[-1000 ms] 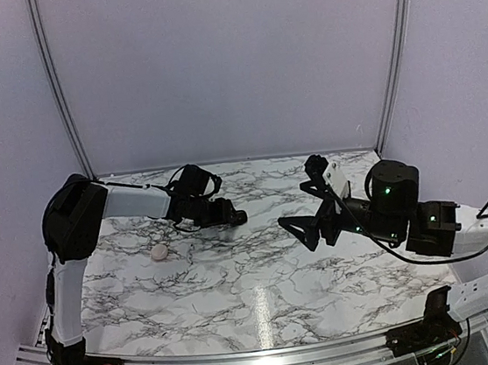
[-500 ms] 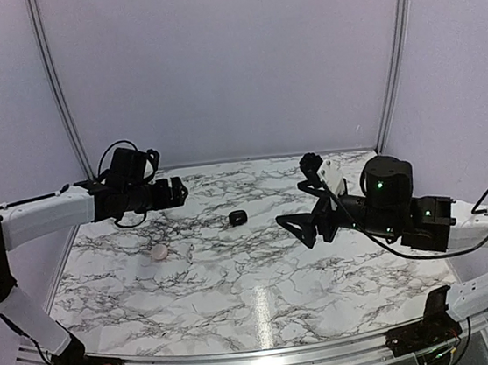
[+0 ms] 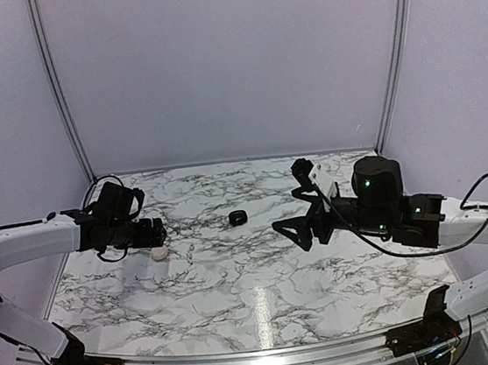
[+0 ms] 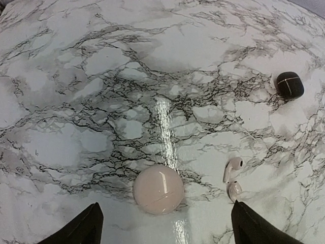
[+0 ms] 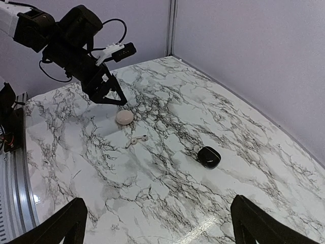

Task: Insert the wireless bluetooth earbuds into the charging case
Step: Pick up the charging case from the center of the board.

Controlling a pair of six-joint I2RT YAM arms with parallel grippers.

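**Both pincers stand wide open and empty. The charging case (image 4: 158, 189) and earbuds (image 4: 232, 170) lie loose on the bench (image 3: 238, 289) under your left arm.**

The case is a smooth, glossy pebble and its lid looks shut. It is probably light and apt to skate on the shiny marble-patterned top, so take it squarely across its widest middle and pin it while the lid comes up. The two earbuds lie side by side just beside it. They are pale, stemmed, tiny and hard, so pinch each gently by the stem or it may squirt out. Your left pincer (image 5: 109, 96) hovers near the case, and the right pincer (image 3: 290, 202) hangs well apart over mid-bench. A black rounded lump (image 4: 290, 85) sits well clear of the case and earbuds. Plain panels wall the flat bench.
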